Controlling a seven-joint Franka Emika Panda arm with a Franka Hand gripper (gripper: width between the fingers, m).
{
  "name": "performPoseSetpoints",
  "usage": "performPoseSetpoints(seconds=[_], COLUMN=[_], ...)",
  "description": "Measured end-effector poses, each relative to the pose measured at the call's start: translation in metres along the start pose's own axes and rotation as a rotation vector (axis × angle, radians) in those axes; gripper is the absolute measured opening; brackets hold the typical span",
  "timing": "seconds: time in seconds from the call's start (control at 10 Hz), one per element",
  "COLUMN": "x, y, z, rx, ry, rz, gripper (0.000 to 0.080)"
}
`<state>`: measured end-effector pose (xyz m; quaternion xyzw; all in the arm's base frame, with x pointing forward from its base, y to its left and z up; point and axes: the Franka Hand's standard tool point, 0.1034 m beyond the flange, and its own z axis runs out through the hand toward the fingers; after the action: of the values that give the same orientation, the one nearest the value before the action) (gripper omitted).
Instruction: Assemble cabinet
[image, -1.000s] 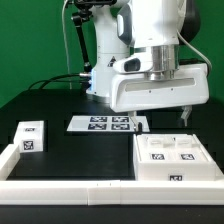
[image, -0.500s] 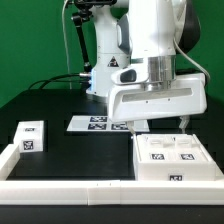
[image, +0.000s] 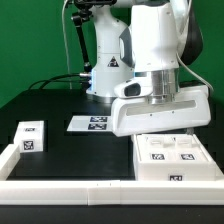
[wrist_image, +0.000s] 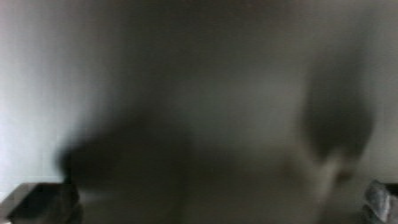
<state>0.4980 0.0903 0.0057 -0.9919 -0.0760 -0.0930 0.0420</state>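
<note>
The cabinet (image: 172, 160), a large white box with black-and-white tags on its top and front, lies at the front on the exterior view's right. My gripper (image: 166, 133) is down just behind its far edge, and the wide white hand hides the fingertips. The wrist view is heavily blurred. It shows only dark fingertips (wrist_image: 36, 202) at its two edges, far apart, with nothing between them, so the gripper (wrist_image: 210, 202) looks open and empty. A small tagged white drawer block (image: 32, 136) stands on the exterior view's left, far from the gripper.
The marker board (image: 93, 123) lies on the black table behind the hand, partly covered by it. A low white border wall (image: 60, 186) runs along the front and left edges. The robot base and cables stand at the back.
The hand has come down and shifted slightly toward the exterior view's right, closer to the cabinet's top. It now covers more of the marker board. The cabinet and the block have not moved.
</note>
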Motion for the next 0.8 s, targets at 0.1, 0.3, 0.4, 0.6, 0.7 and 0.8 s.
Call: performPoseSetpoints(seconds=[0.1,0.3,0.4,0.6,0.7,0.8], x=[0.0004,0.0002,-0.0003,-0.0017,-0.0023,-0.0041], y=[0.0005,0.0015,0.0019,0.0060,0.0071,0.0087], z=[0.0022,0.0024,0.0025,0.0027,0.0029,0.0030], rx=[0.001,0.000,0.000,-0.004,-0.005,-0.006], ry=[-0.003,-0.004,-0.004,-0.006,-0.007,-0.009], rz=[0.004,0.003,-0.003,-0.021,-0.034,-0.047], gripper=[0.0785,0.0433,0.0433,0.0101,0.0101,0.0016])
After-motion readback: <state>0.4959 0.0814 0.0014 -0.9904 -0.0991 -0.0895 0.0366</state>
